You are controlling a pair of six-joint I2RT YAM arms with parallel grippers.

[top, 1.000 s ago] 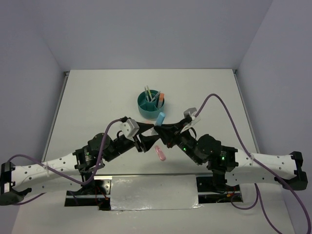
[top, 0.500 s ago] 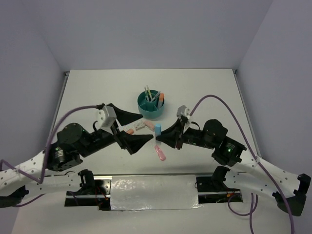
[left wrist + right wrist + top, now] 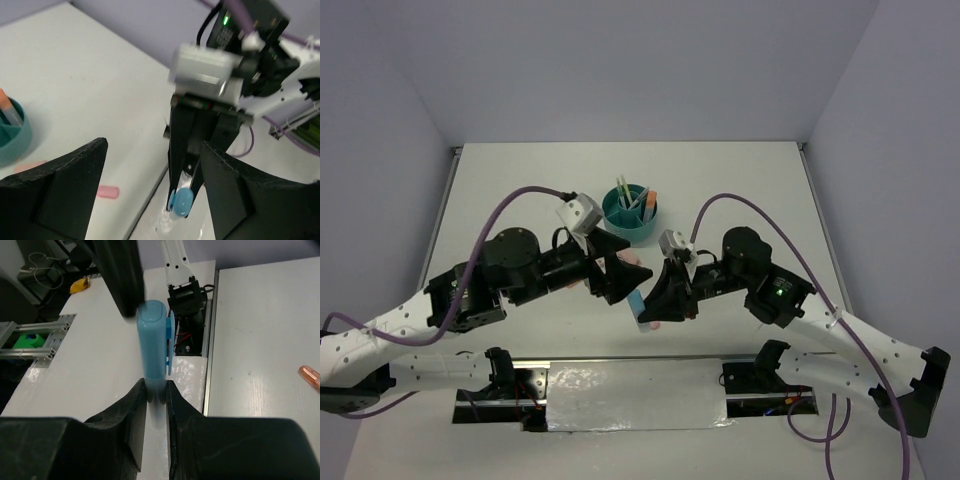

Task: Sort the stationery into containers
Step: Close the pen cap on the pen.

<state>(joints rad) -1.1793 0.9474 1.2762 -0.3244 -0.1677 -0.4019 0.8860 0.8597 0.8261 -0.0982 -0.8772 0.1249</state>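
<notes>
The flat white table (image 3: 500, 200) fills the floor of the grey-walled cell, and the two white-and-black arms reach in from its near edge, the left arm (image 3: 510, 265) and the right arm (image 3: 770, 290) bending toward each other in front of the middle. Beyond them, toward the far half of the table, stands the round teal plastic organizer (image 3: 623, 232), a low cylinder split into compartments, with several thin pale green and grey pens (image 3: 623, 190) upright in it and an orange-tipped piece (image 3: 651, 200) leaning at its right side. The left gripper (image 3: 154, 145) is released, its black fingers (image 3: 75, 185) spread wide with nothing between them but open space. The right gripper (image 3: 155, 385) shows through that gap in the left wrist view and is clenched on a light blue plastic stick (image 3: 151, 340) with a rounded cap and a side clip. It pinches the stick's lower end, so the capped end juts out past the fingertips, above the table and nearer the arm bases than the organizer. One left finger stands close beside the capped end; whether it touches cannot be told. On the table lie a short pink stub (image 3: 107, 191) and a peach-coloured piece (image 3: 29, 166) near the organizer's foot, and a small orange item (image 3: 310, 376) lies apart at the edge of the right wrist view.
</notes>
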